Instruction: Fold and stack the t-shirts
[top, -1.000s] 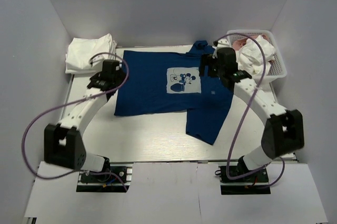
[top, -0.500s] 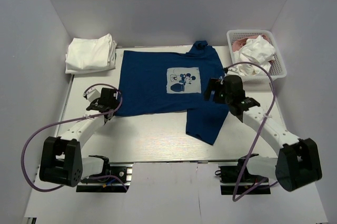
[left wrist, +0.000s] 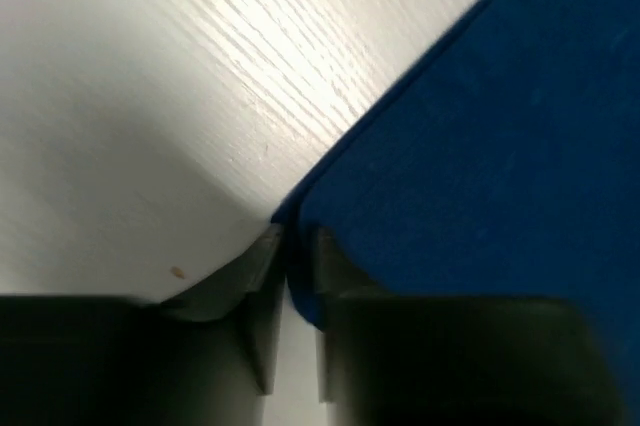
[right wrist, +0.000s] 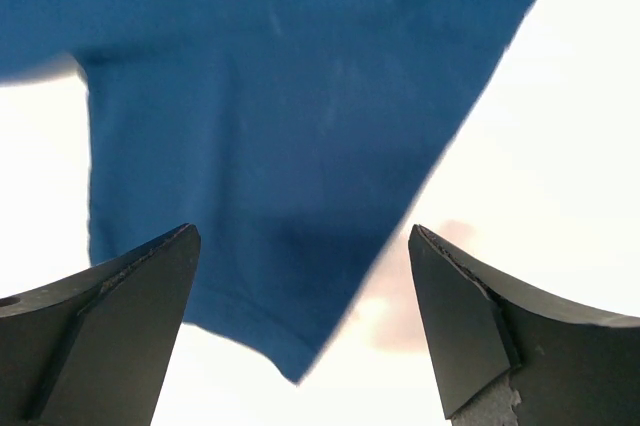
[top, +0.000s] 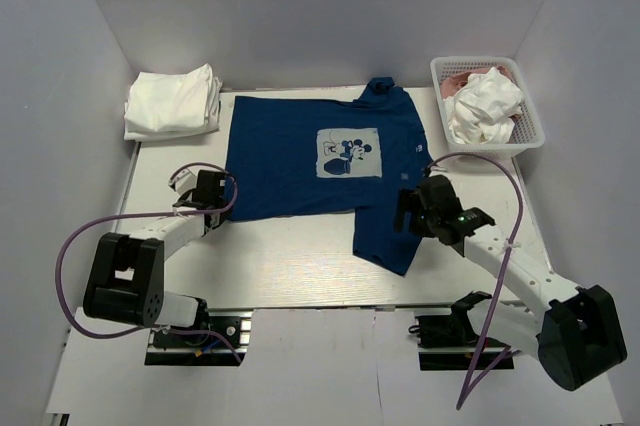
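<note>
Navy t-shirt [top: 300, 161]: lying spread flat at the centre of the table [top: 300, 276].
Left gripper [left wrist: 295, 246]: having pulled back to 7 o'clock, now pinching shut on the hem corner.
Right gripper [right wrist: 302, 233]: having withdrawn to 5 o'clock, hovering spread wide over the hanging flap.
Folding is likely beginning.

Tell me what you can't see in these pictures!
- Left wrist view: too close and blurred to show whether the left gripper pinches the corner of the navy t-shirt.
- Top view: the pink t-shirt is mostly buried under white t-shirts in the basket.
- Top view: the folded white stack is too small to count its layers.
</note>
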`<action>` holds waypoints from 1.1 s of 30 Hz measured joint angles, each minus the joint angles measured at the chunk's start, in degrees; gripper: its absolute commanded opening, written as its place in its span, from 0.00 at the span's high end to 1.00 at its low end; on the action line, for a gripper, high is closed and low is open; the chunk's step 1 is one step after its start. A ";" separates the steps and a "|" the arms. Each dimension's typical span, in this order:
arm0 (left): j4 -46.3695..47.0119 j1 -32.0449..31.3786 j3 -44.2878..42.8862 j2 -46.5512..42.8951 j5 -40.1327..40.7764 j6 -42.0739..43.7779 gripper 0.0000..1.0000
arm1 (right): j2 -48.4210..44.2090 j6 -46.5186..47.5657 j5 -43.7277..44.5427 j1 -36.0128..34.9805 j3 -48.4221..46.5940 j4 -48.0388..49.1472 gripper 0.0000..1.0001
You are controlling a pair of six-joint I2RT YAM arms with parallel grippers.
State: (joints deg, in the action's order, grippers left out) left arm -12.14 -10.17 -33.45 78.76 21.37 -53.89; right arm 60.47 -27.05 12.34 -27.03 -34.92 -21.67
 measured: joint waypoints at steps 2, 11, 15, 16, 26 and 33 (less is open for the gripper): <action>0.48 0.04 0.00 0.90 -0.55 -0.20 1.00 | 0.42 -0.09 1.40 -2.03 -0.46 -3.45 0.10; 1.07 0.04 -0.02 1.07 -0.83 -0.15 1.00 | 4.50 -0.17 3.89 -12.83 -2.43 -13.27 0.10; 0.61 0.07 -0.02 -0.59 -0.63 -0.15 1.00 | 7.85 0.09 2.64 -17.94 -2.43 -14.49 0.10; 0.61 0.04 -0.02 -0.85 -0.55 -0.15 1.00 | 8.72 0.09 2.45 -18.93 -2.43 -14.49 0.11; 0.55 0.07 -0.02 -0.96 0.04 -0.15 1.00 | 15.56 -1.88 3.17 -21.40 -2.58 -10.80 0.71; 0.00 0.04 -0.68 -0.94 0.20 -0.15 1.00 | 16.13 -3.89 6.12 -21.33 -2.91 -9.57 1.00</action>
State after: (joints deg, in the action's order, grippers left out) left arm -12.14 -10.13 -34.13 77.82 21.56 -54.04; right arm 76.60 -30.94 18.46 -48.36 -37.82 -31.24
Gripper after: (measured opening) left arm 0.021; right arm 0.025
